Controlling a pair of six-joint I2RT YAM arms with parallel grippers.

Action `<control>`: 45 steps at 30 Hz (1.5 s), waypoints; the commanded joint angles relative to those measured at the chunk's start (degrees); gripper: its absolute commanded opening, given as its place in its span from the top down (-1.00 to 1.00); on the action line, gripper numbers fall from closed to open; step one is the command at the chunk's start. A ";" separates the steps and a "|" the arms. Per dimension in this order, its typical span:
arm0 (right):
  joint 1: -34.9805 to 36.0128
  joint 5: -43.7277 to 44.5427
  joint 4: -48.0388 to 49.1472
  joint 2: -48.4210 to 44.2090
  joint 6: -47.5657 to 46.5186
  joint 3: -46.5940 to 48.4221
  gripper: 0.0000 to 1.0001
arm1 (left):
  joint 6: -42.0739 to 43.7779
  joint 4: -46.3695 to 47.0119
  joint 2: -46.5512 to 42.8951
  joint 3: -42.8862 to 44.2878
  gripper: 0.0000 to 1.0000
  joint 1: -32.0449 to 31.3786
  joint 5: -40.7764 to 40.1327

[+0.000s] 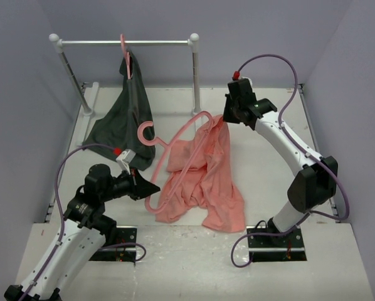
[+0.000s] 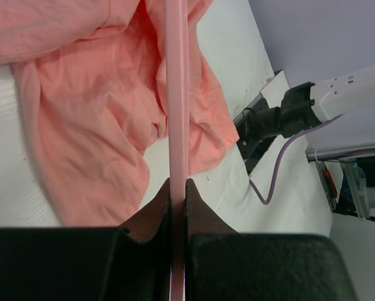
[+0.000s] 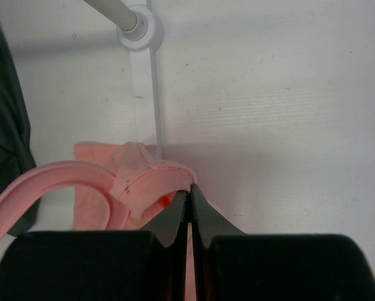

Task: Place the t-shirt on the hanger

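The left gripper (image 2: 178, 185) is clamped on the thin bar of the hanger (image 2: 177, 94), toward the near-left of the counter (image 1: 250, 182). The right gripper (image 3: 189, 188) is closed, pinching a hem of the t-shirt (image 1: 206, 182) at the hanger's far end. The rest of the shirt is heaped mid-counter, partly under the hanger.

Arms (image 1: 288, 141): white shells, black joints; purple cables (image 1: 269, 58) loop outside; red tab (image 1: 117, 150) by wrist; black tool fingers (image 2: 153, 216).
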 commanded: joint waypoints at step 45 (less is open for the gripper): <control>1.93 -8.90 2.17 -11.01 2.36 -2.34 1.00 | 1.62 9.60 6.91 0.85 1.00 -5.82 -5.68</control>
